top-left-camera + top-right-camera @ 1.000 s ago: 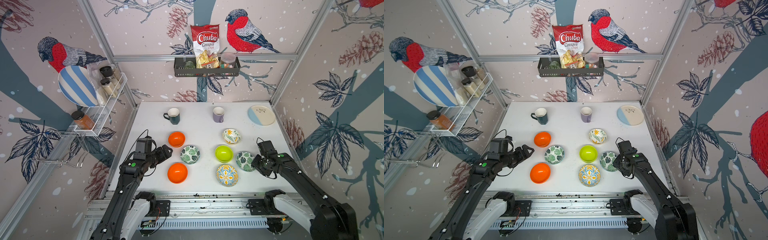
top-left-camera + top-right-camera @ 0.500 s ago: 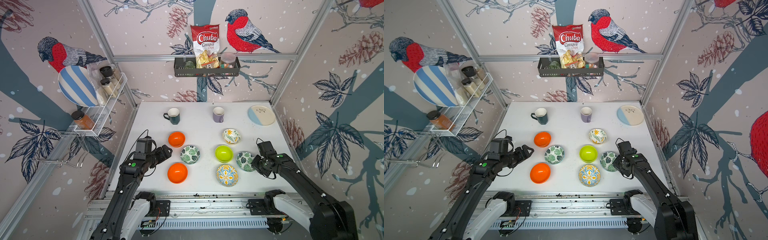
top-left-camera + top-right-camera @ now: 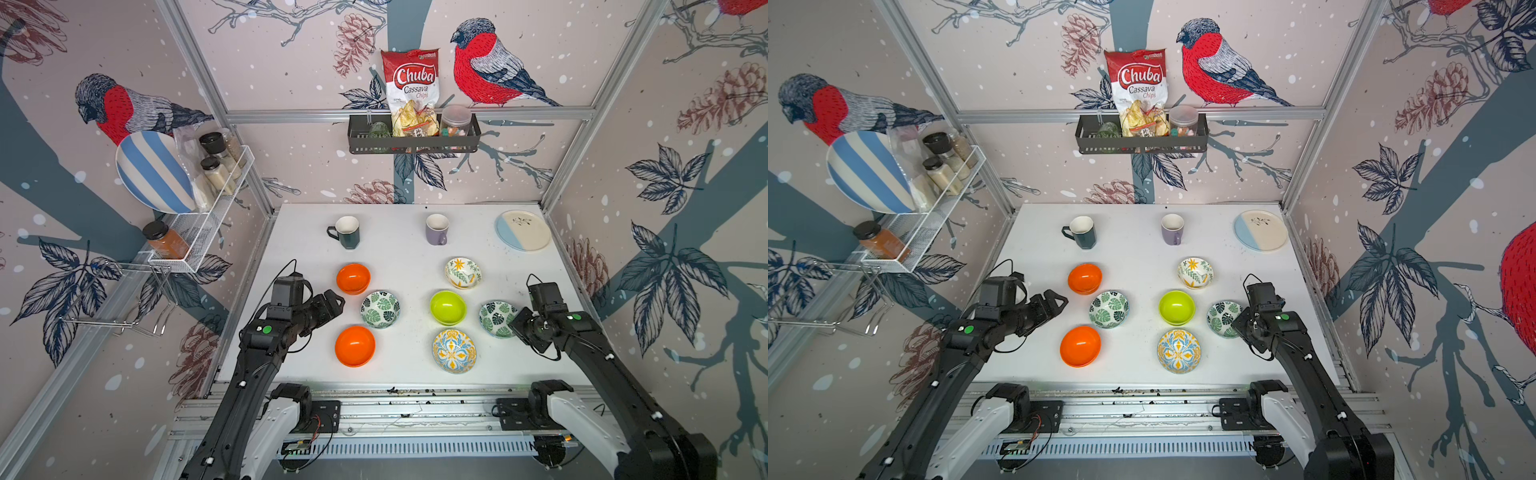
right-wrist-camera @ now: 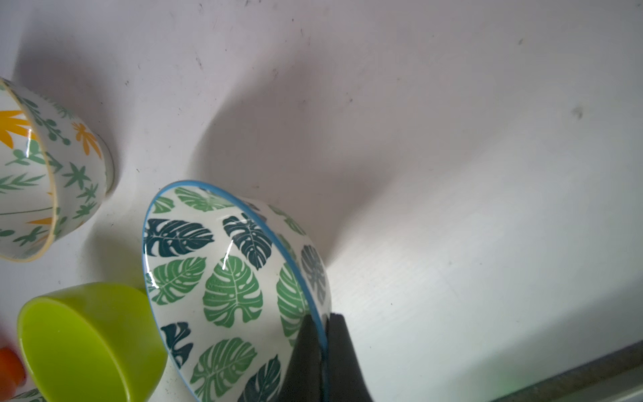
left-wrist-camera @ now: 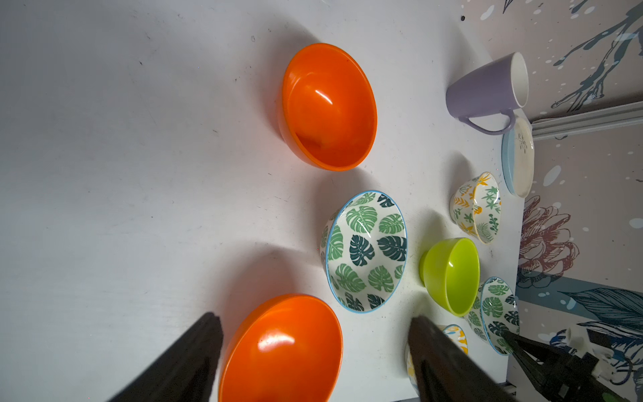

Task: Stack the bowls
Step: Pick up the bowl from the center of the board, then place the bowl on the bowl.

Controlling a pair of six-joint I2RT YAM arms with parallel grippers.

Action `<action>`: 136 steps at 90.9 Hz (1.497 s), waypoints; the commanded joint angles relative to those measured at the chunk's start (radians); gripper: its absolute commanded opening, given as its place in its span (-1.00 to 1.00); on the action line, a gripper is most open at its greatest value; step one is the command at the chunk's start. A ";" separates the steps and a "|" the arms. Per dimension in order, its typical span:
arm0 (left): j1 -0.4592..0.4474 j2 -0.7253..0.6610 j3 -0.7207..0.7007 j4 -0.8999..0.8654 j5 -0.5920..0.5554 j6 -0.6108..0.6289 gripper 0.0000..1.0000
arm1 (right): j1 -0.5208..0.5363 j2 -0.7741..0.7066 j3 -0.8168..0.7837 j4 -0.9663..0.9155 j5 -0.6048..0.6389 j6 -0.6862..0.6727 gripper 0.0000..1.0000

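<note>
1. Leaf-print bowl, in a top view, sits right at the right gripper. The fingertips are hidden under the wrist. The lime green bowl lies just past the bowl's far side from those fingers. The left gripper hangs well apart.
2. Left wrist view: the left fingers stand wide apart and hold nothing. The near orange bowl lies between and just ahead of them, and the second leaf-print bowl lies further ahead.
3. Right wrist view: the right fingers are clamped on the bowl's blue rim, one inside and one outside, so the whole bowl spreads away from the tips. It is round, with no long axis, and its mouth appears to face up. The right arm is the nearer one, so the likely next step is to lift the bowl and carry it towards the second leaf-print bowl.
</note>
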 commanded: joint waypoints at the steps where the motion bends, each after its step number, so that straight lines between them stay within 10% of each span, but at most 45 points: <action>1: -0.002 0.000 0.005 -0.016 0.010 0.005 0.73 | -0.028 -0.013 0.052 -0.052 -0.018 -0.044 -1.00; 35: -0.002 0.052 0.142 -0.127 0.127 0.098 0.63 | 0.001 0.054 0.387 -0.201 -0.147 -0.260 -1.00; 61: -0.031 0.126 0.291 -0.167 0.301 0.132 0.48 | 0.389 0.245 0.615 -0.242 -0.109 -0.241 -1.00; 92: -0.313 0.183 0.338 -0.128 0.216 0.113 0.32 | 0.739 0.508 0.794 -0.209 -0.119 -0.203 -1.00; 136: -0.457 0.267 0.299 -0.115 0.123 0.124 -0.09 | 0.829 0.606 0.875 -0.155 -0.189 -0.188 -1.00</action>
